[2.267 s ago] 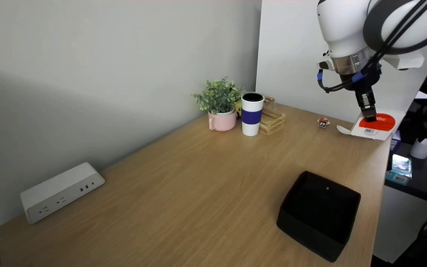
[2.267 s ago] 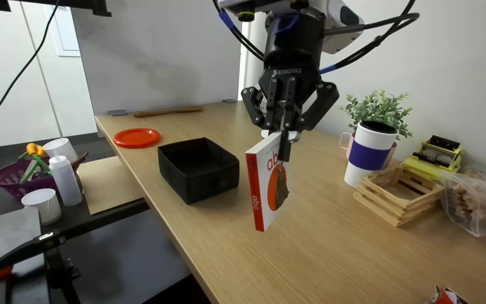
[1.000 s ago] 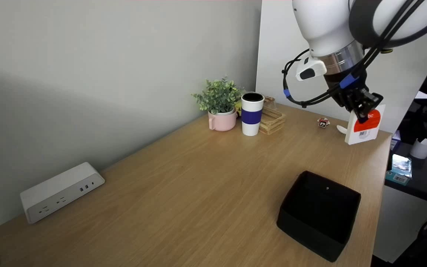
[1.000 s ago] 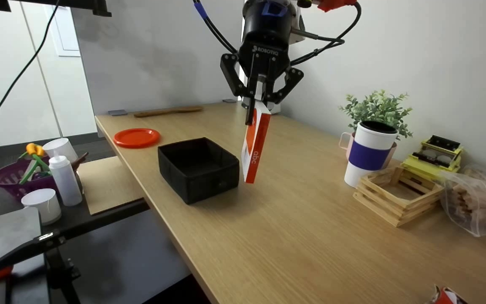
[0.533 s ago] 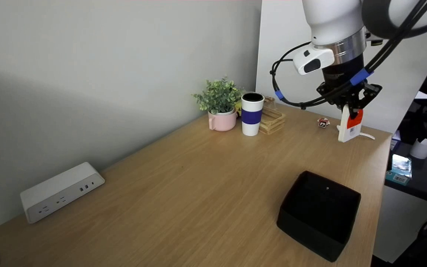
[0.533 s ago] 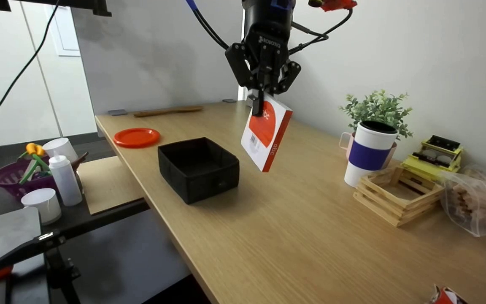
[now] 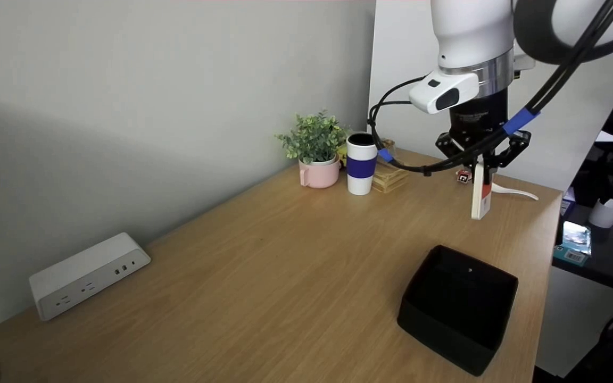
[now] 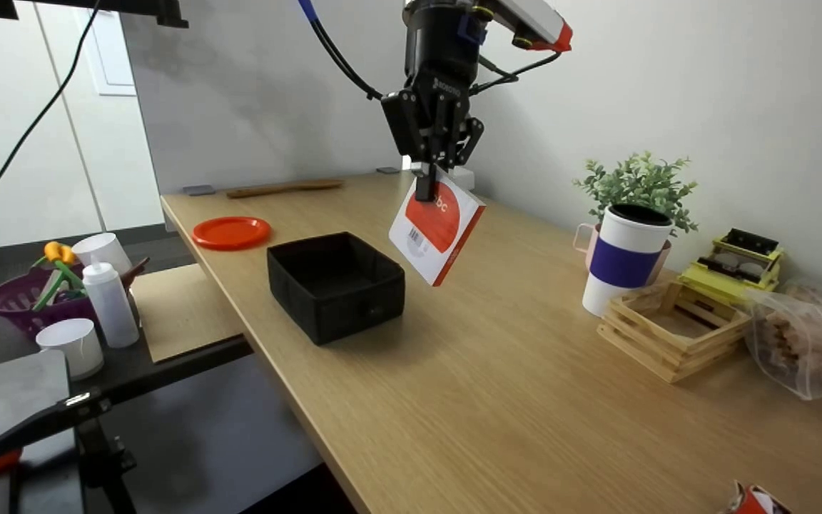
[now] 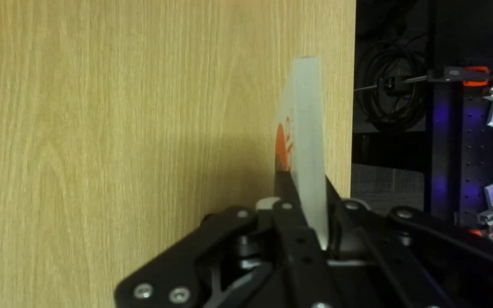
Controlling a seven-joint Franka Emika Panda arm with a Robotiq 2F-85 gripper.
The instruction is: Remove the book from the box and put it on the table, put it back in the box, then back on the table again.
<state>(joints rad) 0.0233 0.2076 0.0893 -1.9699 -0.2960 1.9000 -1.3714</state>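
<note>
The fingers (image 8: 425, 187) of the black Robotiq gripper (image 9: 308, 185) are pinched on a thin white rectangular book (image 8: 436, 232) with a red-orange patch on its cover, parted only by its thickness; the wrist view shows one finger along each face. The book sticks out below the fingers, its outline tilted in an exterior view, held in the air over the light tan wood-grain table (image 8: 525, 400). The low matte black box (image 8: 361, 314) stands on the table, lower than the fingers and to their left in that view, near the book, which is outside it. Farther left there lies a round red plate (image 8: 231, 233). Well to the right of the fingers stand a tall white cup with a purple band (image 8: 621, 268) and a slatted pale wooden crate (image 8: 676, 355). In both exterior views a green-leaved plant (image 7: 314, 137) in a pink pot (image 7: 321, 174) stands well apart from the fingers.
</note>
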